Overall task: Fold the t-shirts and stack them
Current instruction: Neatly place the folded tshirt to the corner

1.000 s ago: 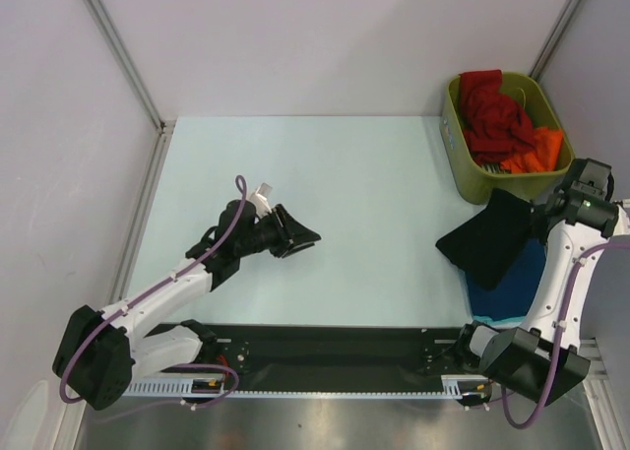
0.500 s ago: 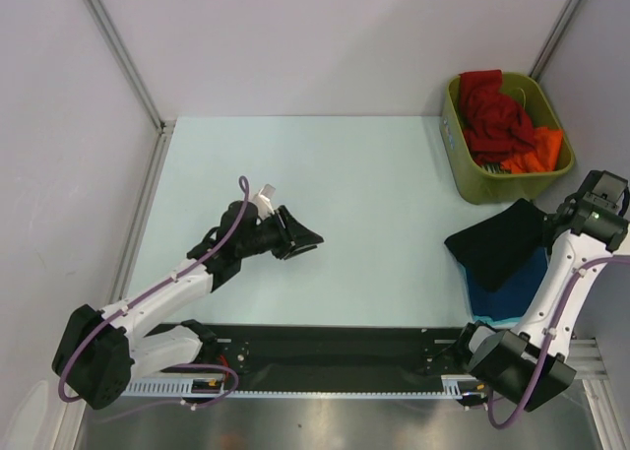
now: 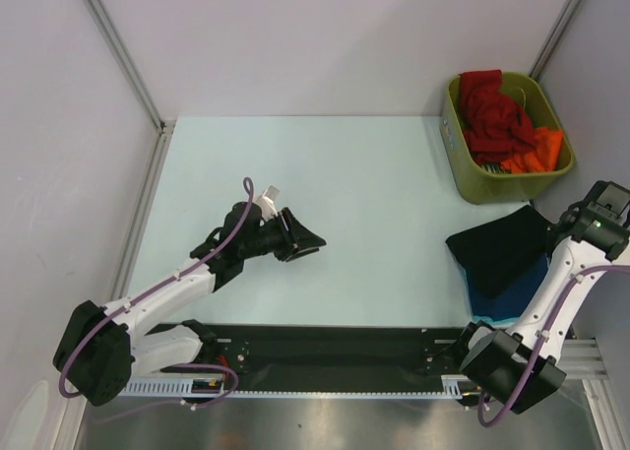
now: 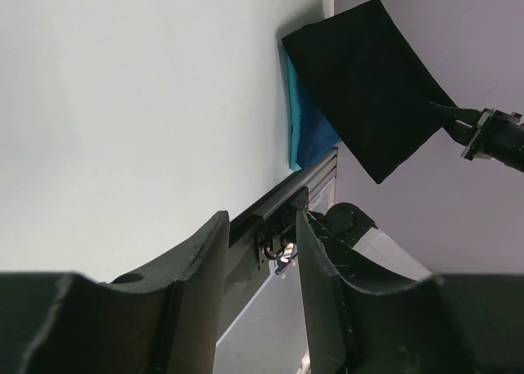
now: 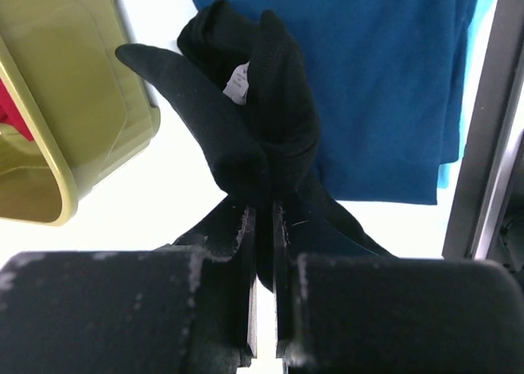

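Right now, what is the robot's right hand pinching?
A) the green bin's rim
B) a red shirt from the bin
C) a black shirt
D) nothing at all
C: the right hand is shut on the black shirt, which it holds above the blue shirt.

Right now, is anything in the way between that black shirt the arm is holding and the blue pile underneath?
Nothing visible. The right gripper is shut on the black t-shirt, which hangs over the folded blue t-shirt. The green bin stands off to one side, not between them.
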{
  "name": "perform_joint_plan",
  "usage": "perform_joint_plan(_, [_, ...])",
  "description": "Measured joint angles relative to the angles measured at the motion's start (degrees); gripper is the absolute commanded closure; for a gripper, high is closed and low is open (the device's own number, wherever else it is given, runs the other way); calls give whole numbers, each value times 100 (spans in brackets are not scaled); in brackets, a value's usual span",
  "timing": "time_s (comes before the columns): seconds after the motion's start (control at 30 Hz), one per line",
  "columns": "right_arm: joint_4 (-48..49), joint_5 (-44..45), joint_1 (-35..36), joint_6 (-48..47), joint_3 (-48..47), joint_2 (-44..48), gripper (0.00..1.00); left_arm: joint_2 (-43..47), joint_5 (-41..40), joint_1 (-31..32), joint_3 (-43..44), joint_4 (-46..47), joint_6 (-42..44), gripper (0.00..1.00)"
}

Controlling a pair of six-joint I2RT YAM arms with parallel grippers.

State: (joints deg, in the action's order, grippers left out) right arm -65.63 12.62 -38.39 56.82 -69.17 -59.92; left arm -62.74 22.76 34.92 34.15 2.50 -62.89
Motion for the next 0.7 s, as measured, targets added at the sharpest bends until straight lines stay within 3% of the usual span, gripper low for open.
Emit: perform_joint_plan(0.7, [256,-221,-951,-807,323,155,100,-28,26,2,0,151,-9,54])
